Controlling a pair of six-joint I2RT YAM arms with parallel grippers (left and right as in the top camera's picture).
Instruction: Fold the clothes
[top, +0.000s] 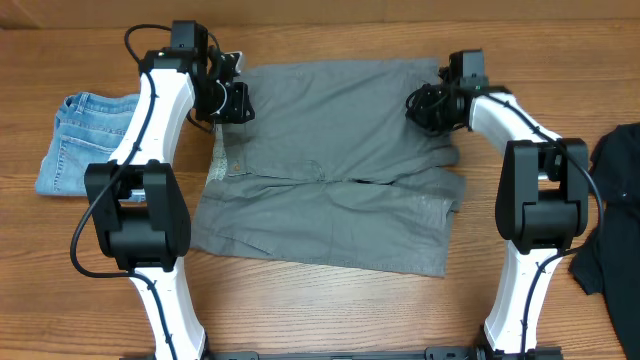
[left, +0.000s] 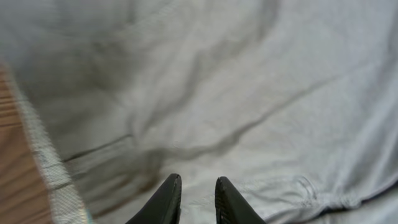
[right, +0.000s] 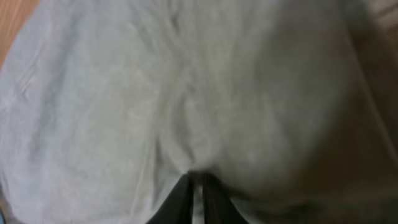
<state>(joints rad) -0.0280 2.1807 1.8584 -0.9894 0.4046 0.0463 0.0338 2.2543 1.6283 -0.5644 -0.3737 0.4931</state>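
Observation:
The grey shorts (top: 330, 160) lie folded over on the wooden table, waistband at the left. My left gripper (top: 235, 102) hovers over their upper left corner. In the left wrist view its fingers (left: 198, 182) stand a little apart, with only grey cloth (left: 249, 93) below them and nothing between. My right gripper (top: 420, 105) is at the shorts' upper right corner. In the right wrist view its fingers (right: 196, 179) are nearly together, with a puckered fold of the grey cloth (right: 155, 93) pinched at the tips.
Light-blue denim shorts (top: 85, 140) lie at the table's left side. A black garment (top: 615, 200) lies at the right edge. Both arm bases stand at the near side of the table, left (top: 140, 215) and right (top: 540, 200).

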